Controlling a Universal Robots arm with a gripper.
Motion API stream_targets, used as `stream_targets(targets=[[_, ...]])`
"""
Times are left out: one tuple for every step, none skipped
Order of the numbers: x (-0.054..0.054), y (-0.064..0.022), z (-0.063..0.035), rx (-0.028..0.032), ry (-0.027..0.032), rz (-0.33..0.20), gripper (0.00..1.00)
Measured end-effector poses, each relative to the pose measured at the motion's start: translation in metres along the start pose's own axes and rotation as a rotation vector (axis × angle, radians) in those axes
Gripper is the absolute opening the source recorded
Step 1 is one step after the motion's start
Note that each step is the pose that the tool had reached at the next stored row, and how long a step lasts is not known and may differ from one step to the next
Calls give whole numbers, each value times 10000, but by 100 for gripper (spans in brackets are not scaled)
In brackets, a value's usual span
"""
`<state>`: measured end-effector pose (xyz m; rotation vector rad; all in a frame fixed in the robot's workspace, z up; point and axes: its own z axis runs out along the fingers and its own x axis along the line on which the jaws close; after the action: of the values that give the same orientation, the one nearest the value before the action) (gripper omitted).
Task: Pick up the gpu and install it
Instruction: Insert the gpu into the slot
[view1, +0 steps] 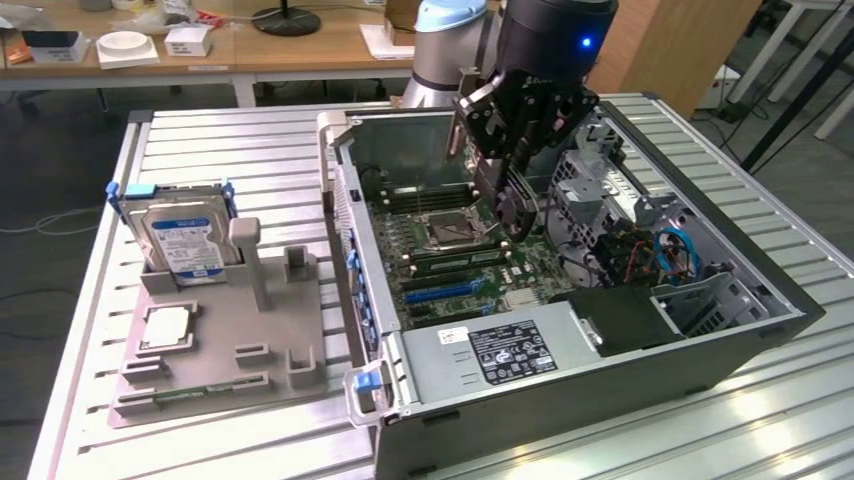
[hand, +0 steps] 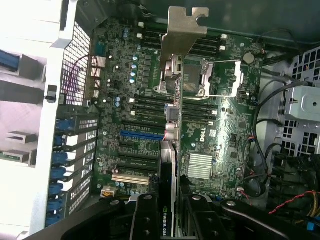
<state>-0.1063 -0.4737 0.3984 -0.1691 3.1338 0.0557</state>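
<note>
My gripper hangs over the open computer case, shut on the gpu, a thin dark card that hangs edge-on below the fingers. It hovers above the motherboard near the processor socket, not touching it. In the wrist view the gpu runs away from my gripper as a sliver, with its silver bracket at the far end. The blue expansion slot lies just beside the card's line, and in the exterior view this blue slot is nearer the camera than the card.
A grey parts stand on the exterior view's left holds a hard drive with blue rails, a processor chip and a green memory stick. The power supply, drive cages and cables crowd the case.
</note>
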Motion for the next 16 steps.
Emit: stream_targets(targets=[[0,0,0,0,0,0,26],[0,0,0,0,0,0,26],[0,0,0,-1,0,0,26],[0,0,0,0,-3,0,26],[0,0,0,1,-9,0,26],[0,0,0,1,-15,0,26],[0,0,0,2,-22,0,26],[0,0,0,3,-28,0,26],[0,0,-1,4,-30,0,26],[0,0,0,3,-31,-4,26],[-1,0,-1,4,-30,-24,26],[-1,0,-1,3,-28,-74,26],[-1,0,-1,4,-25,-148,26],[-2,0,-1,2,-22,-250,26],[-3,0,-1,1,-17,-366,26],[-5,0,0,1,-13,-490,26]])
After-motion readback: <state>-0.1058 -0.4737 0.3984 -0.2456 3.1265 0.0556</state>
